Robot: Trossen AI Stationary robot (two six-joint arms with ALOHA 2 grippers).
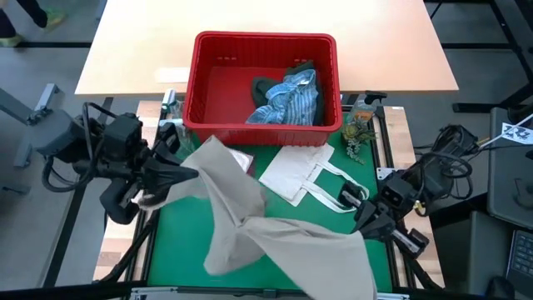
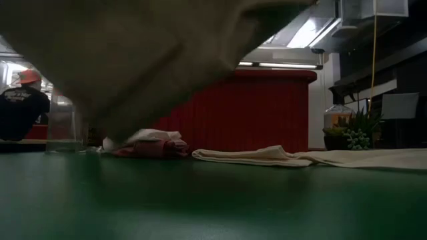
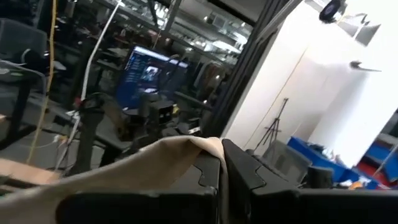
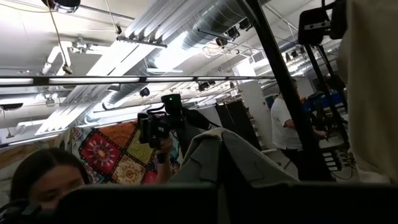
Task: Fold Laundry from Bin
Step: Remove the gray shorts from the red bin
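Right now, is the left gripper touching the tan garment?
Touching. The left wrist view shows the left gripper shut on the tan garment, cloth pinched between its fingers.

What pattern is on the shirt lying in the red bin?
Blue and white stripes on the shirt in the bin; clearest in the high view.

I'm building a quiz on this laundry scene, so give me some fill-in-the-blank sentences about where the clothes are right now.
1. Both end effectors hold the ____ garment above the green mat.
2. The striped shirt lies inside the red ____.
3. The left end effector and right end effector are both ____ on cloth.
4. The white tote bag lies ____ on the mat.

Missing words: tan; bin; shut; flat
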